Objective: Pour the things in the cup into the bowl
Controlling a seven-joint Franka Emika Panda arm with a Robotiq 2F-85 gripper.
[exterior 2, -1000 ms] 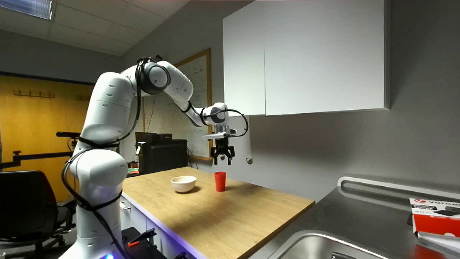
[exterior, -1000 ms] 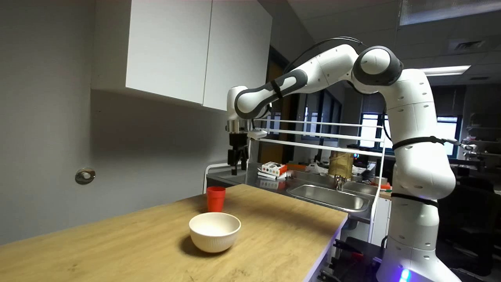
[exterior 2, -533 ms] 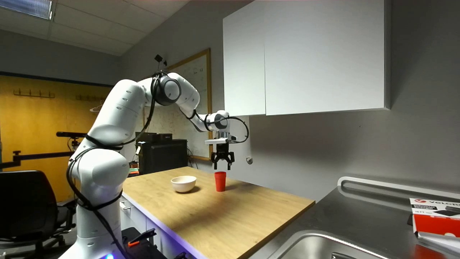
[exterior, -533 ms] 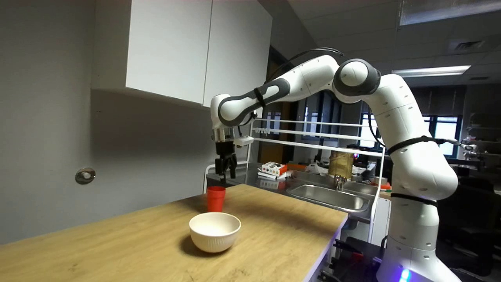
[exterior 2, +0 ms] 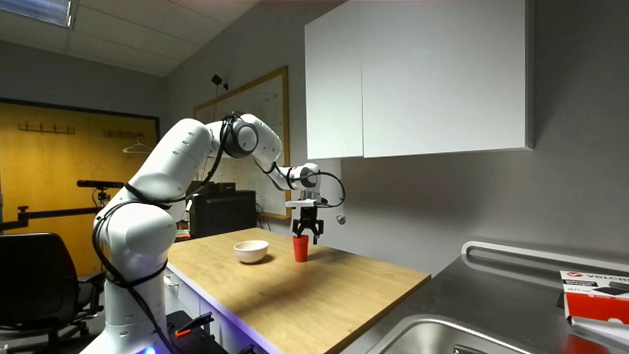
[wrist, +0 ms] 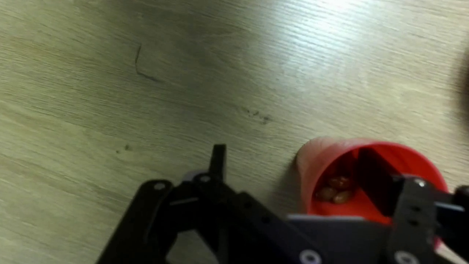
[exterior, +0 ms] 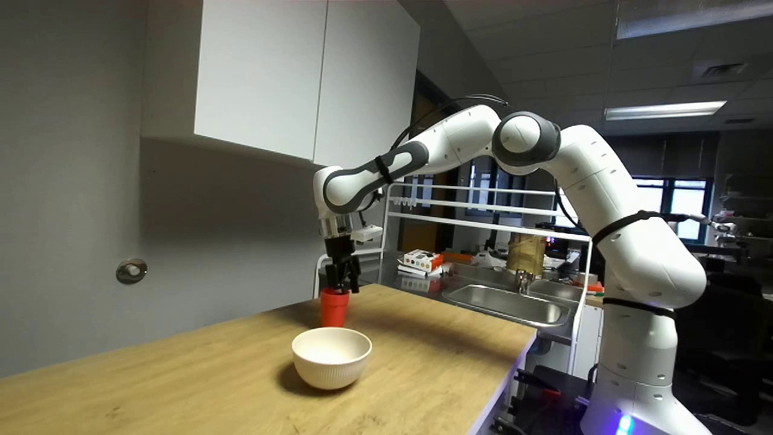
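The red cup (exterior: 333, 313) stands upright on the wooden table, and it also shows in an exterior view (exterior 2: 300, 250). In the wrist view the cup (wrist: 318, 165) holds a few small brown pieces (wrist: 339, 189) at its bottom. The white bowl (exterior: 331, 364) stands apart from the cup on the table, also in an exterior view (exterior 2: 251, 252); it is out of the wrist view. My gripper (wrist: 294, 152) is open at the cup's rim, also in both exterior views (exterior: 346, 290) (exterior 2: 306, 238). One finger reaches inside the cup's mouth; the other is outside, beside the cup.
The wooden table (exterior: 199, 386) ends at a counter with a metal sink (exterior: 510, 304) and a box (exterior: 423, 260). A white wall cabinet (exterior 2: 417, 78) hangs above the table. A white rack (exterior: 489, 225) stands at the table's end.
My gripper has come down from well above the cup to its rim, and one finger has entered the cup's mouth. The gripper has started to close. The bowl has not moved.
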